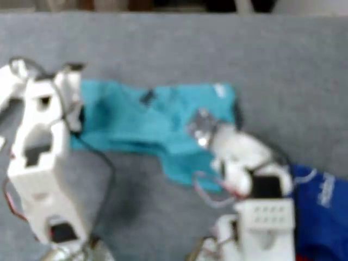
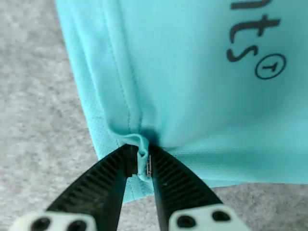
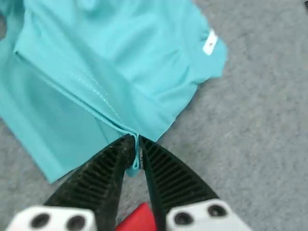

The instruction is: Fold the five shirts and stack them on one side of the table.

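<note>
A teal shirt lies partly folded on the grey table, in the middle. My left gripper is shut on a pinched fold at the shirt's hem, at the shirt's left end in the high view, where the left arm stands. My right gripper is shut on an edge of the teal shirt; in the high view the right arm is over the shirt's right part. A white label shows at the shirt's neck.
A dark blue shirt with white print lies at the table's right front. A red patch shows below the right gripper. Grey table surface extends behind the shirt; cables hang near both arm bases.
</note>
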Tool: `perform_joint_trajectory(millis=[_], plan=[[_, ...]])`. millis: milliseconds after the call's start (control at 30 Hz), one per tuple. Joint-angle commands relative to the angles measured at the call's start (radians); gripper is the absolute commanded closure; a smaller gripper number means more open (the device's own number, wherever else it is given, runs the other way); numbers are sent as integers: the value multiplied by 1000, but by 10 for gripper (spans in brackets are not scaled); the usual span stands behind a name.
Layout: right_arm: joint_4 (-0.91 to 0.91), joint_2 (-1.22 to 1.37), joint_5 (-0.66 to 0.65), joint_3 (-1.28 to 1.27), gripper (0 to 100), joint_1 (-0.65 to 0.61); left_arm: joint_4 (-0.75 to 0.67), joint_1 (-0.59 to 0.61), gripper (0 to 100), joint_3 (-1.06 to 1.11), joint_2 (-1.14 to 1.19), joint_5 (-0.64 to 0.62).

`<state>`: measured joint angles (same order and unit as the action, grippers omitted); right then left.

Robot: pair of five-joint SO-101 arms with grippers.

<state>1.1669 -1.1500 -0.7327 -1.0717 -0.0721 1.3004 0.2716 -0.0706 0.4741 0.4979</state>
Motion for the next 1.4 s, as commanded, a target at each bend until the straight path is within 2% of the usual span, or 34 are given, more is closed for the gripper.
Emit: perform_joint_trajectory(millis=[0, 233, 400, 700, 767, 867, 967, 1100, 1267, 1367], plan=[[40, -65, -12, -15, 995, -7, -15, 32, 981, -14, -56, 9], [163, -194, -46, -88, 995, -8, -2, 35, 981, -25, -56, 11], [176, -288, -54, -151, 995, -8, 83, 28, 981, -38, -56, 68], [213, -302, -114, -171, 994, -73, 87, 29, 981, -48, -56, 66], [219, -302, -157, -185, 993, -73, 78, 23, 979, -51, -56, 37], [250, -302, -236, -200, 991, -73, 74, 23, 967, -92, -56, -80], [265, -309, -270, -206, 923, -67, 103, 18, 881, -124, -58, -129], [265, -309, -293, -205, 818, -73, 138, 5, 810, -172, -68, -80], [262, -309, -298, -180, 786, -71, 141, 8, 837, -170, -113, -80], [247, -308, -292, -111, 807, -65, 158, 29, 904, -193, -166, -83]])
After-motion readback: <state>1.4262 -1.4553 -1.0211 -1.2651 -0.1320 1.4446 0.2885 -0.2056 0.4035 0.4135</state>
